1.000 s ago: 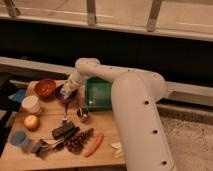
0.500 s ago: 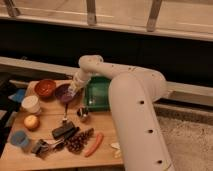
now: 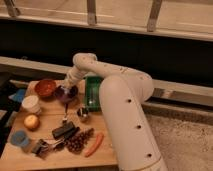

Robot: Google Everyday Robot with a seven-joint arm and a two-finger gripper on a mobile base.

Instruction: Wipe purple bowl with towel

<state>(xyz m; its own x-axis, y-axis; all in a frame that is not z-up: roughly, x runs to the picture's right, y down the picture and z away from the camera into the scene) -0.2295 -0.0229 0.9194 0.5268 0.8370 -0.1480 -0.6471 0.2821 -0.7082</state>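
The purple bowl (image 3: pixel 65 94) sits on the wooden table (image 3: pixel 107 157), left of centre, between a red bowl and a green tray. My gripper (image 3: pixel 68 85) is at the end of the white arm (image 3: pixel 120 100) and hangs right over the bowl's far rim, at or just inside it. I cannot make out a towel in the gripper. A blue cloth-like thing (image 3: pixel 19 95) lies at the table's far left edge; I cannot tell whether it is the towel.
A red bowl (image 3: pixel 45 87) is left of the purple bowl, and a green tray (image 3: pixel 93 92) is right of it. In front are a white cup (image 3: pixel 31 104), an orange fruit (image 3: pixel 31 121), a blue cup (image 3: pixel 20 139), a metal cup (image 3: pixel 83 114), a black item (image 3: pixel 63 131), grapes (image 3: pixel 77 141) and a carrot (image 3: pixel 94 144).
The gripper shifted a little to the right over the bowl, then back left. The bowl and the other things have stayed in place.
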